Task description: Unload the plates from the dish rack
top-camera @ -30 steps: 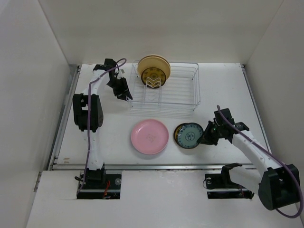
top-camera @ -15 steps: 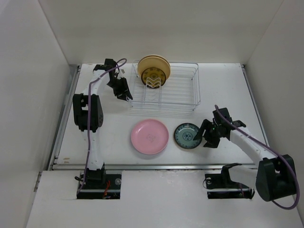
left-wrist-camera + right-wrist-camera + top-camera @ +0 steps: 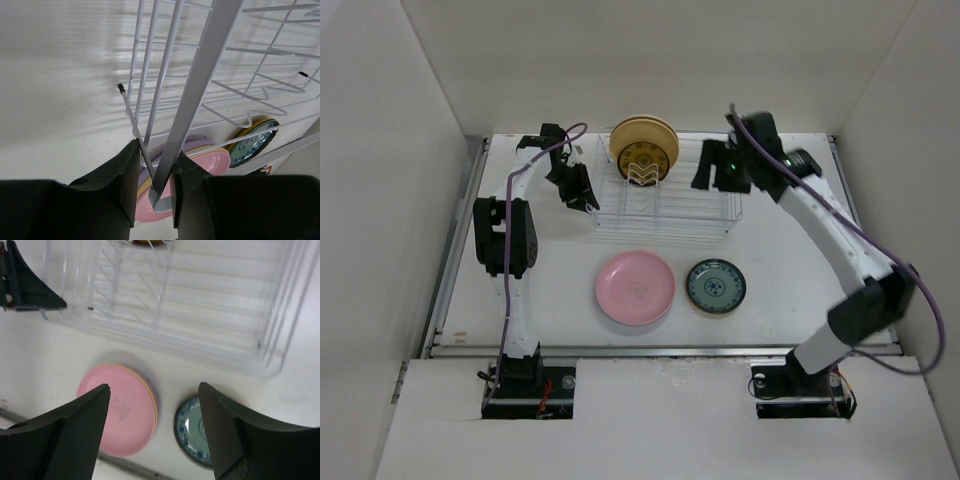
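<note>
The wire dish rack (image 3: 670, 195) stands at the back of the table. At its left end a cream plate (image 3: 642, 138) stands upright with a brown-gold patterned plate (image 3: 643, 160) in front of it. My left gripper (image 3: 582, 195) is shut on the rack's front left corner wire (image 3: 165, 150). My right gripper (image 3: 717, 170) hovers open over the rack's right end, holding nothing. In front of the rack a pink plate (image 3: 635, 287) lies on top of a stack, with a teal-green patterned plate (image 3: 715, 285) on top of a brown-gold plate to its right. Both also show in the right wrist view, the pink plate (image 3: 117, 407) and the teal-green plate (image 3: 192, 427), below the open right gripper (image 3: 152, 390).
White walls close in the table at the left, back and right. A metal rail (image 3: 650, 350) runs along the near edge. Lavender and yellow rims (image 3: 200, 150) show under the pink plate.
My right gripper opened and let go of the teal-green plate, which now lies flat beside the pink stack. The right arm then swung up and back over the rack's right end. The left arm stayed put.
</note>
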